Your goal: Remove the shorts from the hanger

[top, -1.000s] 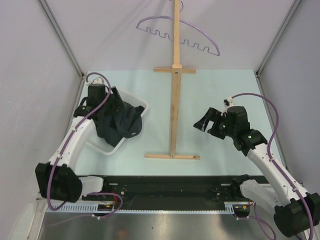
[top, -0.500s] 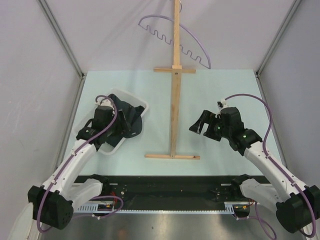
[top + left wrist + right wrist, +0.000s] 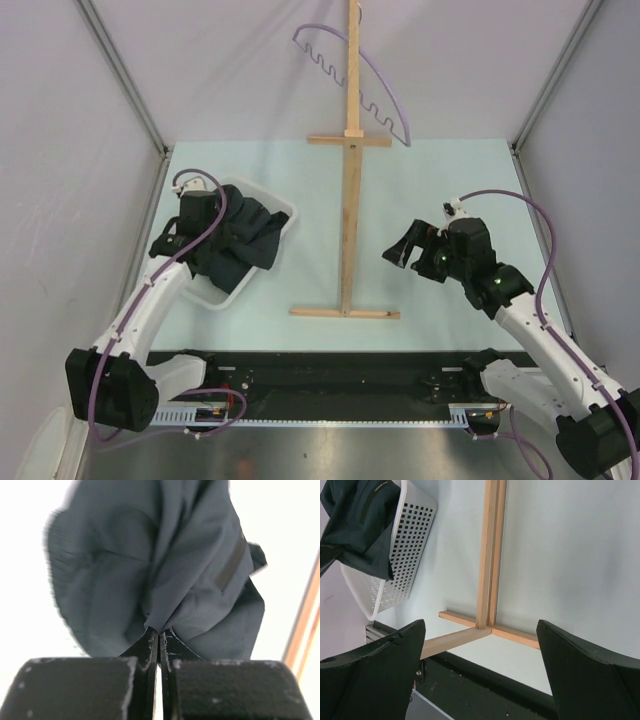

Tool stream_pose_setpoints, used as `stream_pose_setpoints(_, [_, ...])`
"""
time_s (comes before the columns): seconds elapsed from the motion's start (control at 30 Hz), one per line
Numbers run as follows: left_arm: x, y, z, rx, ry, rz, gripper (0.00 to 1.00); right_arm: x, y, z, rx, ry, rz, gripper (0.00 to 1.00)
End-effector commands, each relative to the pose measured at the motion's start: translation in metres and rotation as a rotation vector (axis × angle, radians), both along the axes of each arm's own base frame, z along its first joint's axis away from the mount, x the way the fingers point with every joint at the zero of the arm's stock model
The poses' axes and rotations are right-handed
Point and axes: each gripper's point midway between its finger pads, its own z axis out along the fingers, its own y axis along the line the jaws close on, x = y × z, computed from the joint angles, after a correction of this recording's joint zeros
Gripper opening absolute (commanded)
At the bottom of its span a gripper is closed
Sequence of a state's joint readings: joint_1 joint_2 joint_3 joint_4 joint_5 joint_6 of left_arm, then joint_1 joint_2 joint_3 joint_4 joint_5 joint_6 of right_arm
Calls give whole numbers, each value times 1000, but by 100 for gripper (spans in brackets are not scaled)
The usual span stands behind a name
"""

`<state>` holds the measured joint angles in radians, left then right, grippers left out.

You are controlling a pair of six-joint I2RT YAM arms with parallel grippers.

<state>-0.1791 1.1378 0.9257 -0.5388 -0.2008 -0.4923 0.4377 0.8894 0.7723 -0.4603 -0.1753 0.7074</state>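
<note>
The shorts (image 3: 240,245) are seen heaped over the white basket (image 3: 285,208) rim, a fold pinched in the left gripper (image 3: 159,632). The right gripper (image 3: 403,248) is held spread over open table beside the wooden stand (image 3: 350,220), and the hanger (image 3: 370,85) is hung at its top.

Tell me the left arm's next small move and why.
Probably lift the pinched fold slightly and draw it toward the middle of the white basket. The hanger already hangs bare on the wooden stand, the left fingers appear closed on the shorts, and part of the fabric drapes over the basket's rim.
</note>
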Motion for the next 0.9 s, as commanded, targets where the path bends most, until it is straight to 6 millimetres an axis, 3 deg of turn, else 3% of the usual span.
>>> stream_pose_setpoints(0.0, [3, 36, 41, 93, -145, 130, 0, 1, -3, 7, -6, -18, -24, 99])
stream_pose_setpoints(0.13, [3, 38, 40, 98, -156, 137, 1, 4, 1, 5, 4, -6, -16, 99])
stream_pose_setpoints(0.27, [-4, 54, 34, 173, -118, 191, 1, 4, 4, 4, 2, -2, -9, 99])
stream_pose_setpoints(0.4, [-4, 50, 32, 156, -119, 174, 6, 4, 3, 1, -7, -2, -12, 99])
stream_pose_setpoints(0.47, [-2, 44, 30, 134, -121, 148, 28, 4, 4, 2, -2, -1, -13, 99])
stream_pose_setpoints(0.5, [-2, 39, 28, 115, -113, 127, 47, 4, 5, 1, -1, 0, -9, 99])
stream_pose_setpoints(0.6, [-6, 30, 25, 76, -86, 98, 69, 5, 6, -1, -5, 7, -8, 99])
stream_pose_setpoints(0.8, [-27, -30, 47, -50, -200, -109, 89, 7, 5, -7, -12, 17, -21, 100])
stream_pose_setpoints(0.87, [-40, -62, 51, -146, -237, -217, 94, 7, 4, -9, -15, 17, -30, 100])
